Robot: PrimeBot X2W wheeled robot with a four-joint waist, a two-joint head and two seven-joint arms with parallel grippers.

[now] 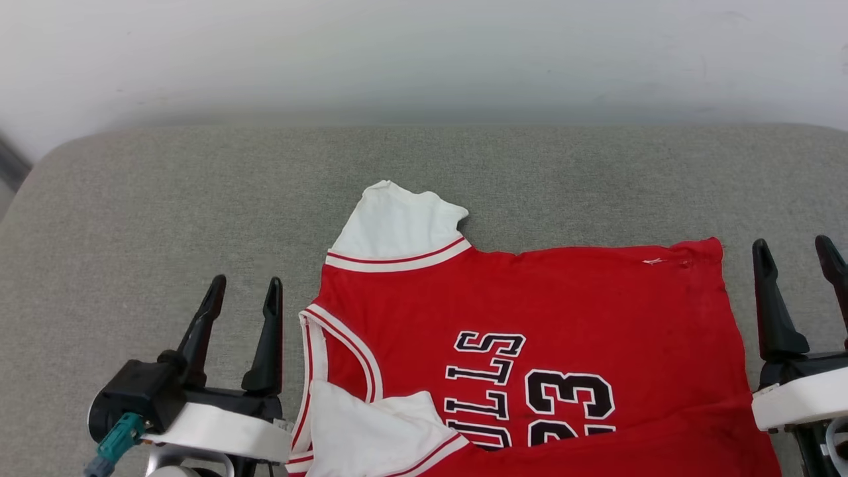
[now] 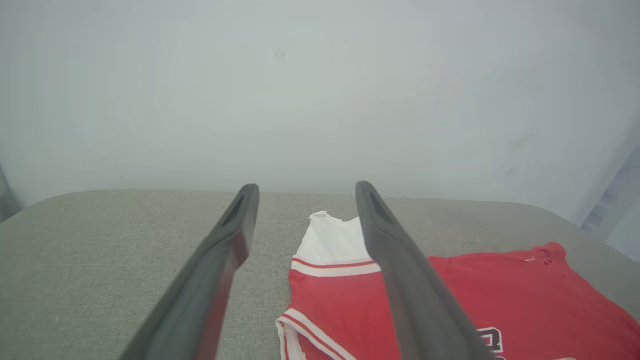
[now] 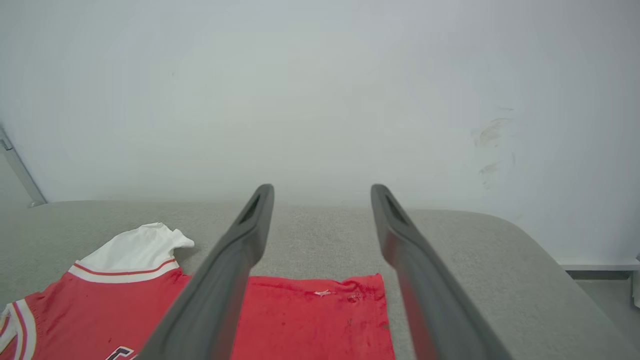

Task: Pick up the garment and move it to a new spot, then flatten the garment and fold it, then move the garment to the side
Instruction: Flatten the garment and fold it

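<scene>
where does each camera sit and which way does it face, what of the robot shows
Head view: on the head, facing forward and down at the jersey on the cushion; left end effector lower left, right end effector at right edge, both open.
Left wrist view: on the left wrist, facing along its fingers, past the white sleeve to the wall.
Right wrist view: on the right wrist, facing along its fingers, past the jersey's red corner to the wall.
Both wrist views share the sleeve and wall.
</scene>
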